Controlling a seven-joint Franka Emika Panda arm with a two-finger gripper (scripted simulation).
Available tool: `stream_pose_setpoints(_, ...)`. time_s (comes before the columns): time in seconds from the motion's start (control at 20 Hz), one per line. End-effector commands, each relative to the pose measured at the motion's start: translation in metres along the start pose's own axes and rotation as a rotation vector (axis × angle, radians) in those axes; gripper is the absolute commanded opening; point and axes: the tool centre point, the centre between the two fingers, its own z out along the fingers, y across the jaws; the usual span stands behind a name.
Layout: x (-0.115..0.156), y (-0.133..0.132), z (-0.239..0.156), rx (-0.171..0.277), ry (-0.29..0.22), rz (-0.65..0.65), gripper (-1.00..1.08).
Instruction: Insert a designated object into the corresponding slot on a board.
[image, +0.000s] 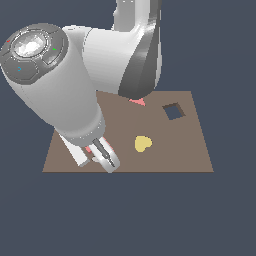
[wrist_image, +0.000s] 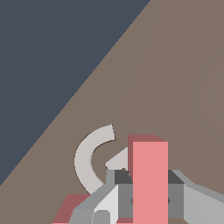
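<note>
1. We see the board, flat and brown, lying on a plain dark ground. In the exterior view, the only cutout in sight is a dark square one near the far corner on the exterior view's right, and nothing sits in it.
2. We cannot find the L-shaped slot in either view (the arm covers much of the board's far corner on the exterior view's left).
3. The salmon-pink L-shaped block shows best in the wrist view: one arm stands upright between the fingers, and a second pink part lies low beside them, close to the board.
4. In the exterior view only a sliver of that pink shows by the gripper, which hangs over the board's near edge on the exterior view's left.
5. The fingers are closed narrowly on the block, one on each side of it.
6. A pale grey spiral lies on the board just beyond the fingers in the wrist view, partly hidden by the block.
7. A yellow heart lies flat near the board's middle, well apart from the gripper.
8. A pink triangle peeks out at the board's far edge, mostly hidden under the arm's big white link.
9. The arm's bulk stands in the way of much of the board's half on the exterior view's left.
</note>
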Motion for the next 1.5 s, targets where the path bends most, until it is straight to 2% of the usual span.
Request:
stream_pose_setpoints(0.0,0.002,0.023,-0.001,0.000,0.000,0.113,-1.00)
stream_pose_setpoints(0.35,-0.006,0.086,-0.001,0.000,0.000,0.420,-1.00)
stream_pose_setpoints(0.7,-0.023,0.127,-0.002,-0.001,-0.001,0.638,-1.00)
stream_pose_setpoints(1.1,-0.042,0.152,-0.002,-0.001,-0.001,0.788,-1.00)
stream_pose_setpoints(1.45,-0.048,0.159,-0.002,-0.001,-0.001,0.833,-1.00)
